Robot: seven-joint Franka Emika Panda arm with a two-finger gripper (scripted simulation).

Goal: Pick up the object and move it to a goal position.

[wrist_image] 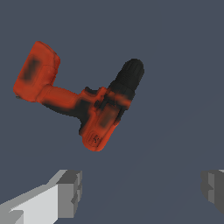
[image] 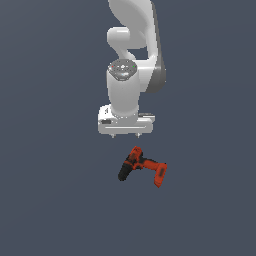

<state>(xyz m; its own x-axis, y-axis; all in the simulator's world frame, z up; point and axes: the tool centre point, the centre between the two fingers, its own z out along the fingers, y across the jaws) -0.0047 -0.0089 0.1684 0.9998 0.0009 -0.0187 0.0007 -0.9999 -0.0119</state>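
The small red-orange cordless power drill (image: 142, 167) lies on its side on the flat dark grey-blue surface (image: 50, 200), apart from the robot. Its black chuck (image: 123, 173) points toward the exterior view's left, and its wide flat battery base (image: 159, 174) sits toward the exterior view's right, with the slim handle between them. Resting this way, the drill offers its narrow handle and motor body as the likely places to grip.

The white Panda arm's hand (image: 125, 136) hangs above the drill, pointing straight down, with nothing in its grasp. In the wrist view its two grey fingers (wrist_image: 70, 192) stand wide apart at opposite edges of the picture, only bare surface between them, and the drill (wrist_image: 94, 109) lies clear of that gap. The wide spread seems meant to leave room for the drill's body. The hand is not yet centred on the drill, so the pick-up appears to be at the approach stage. No goal marker is visible in either view.
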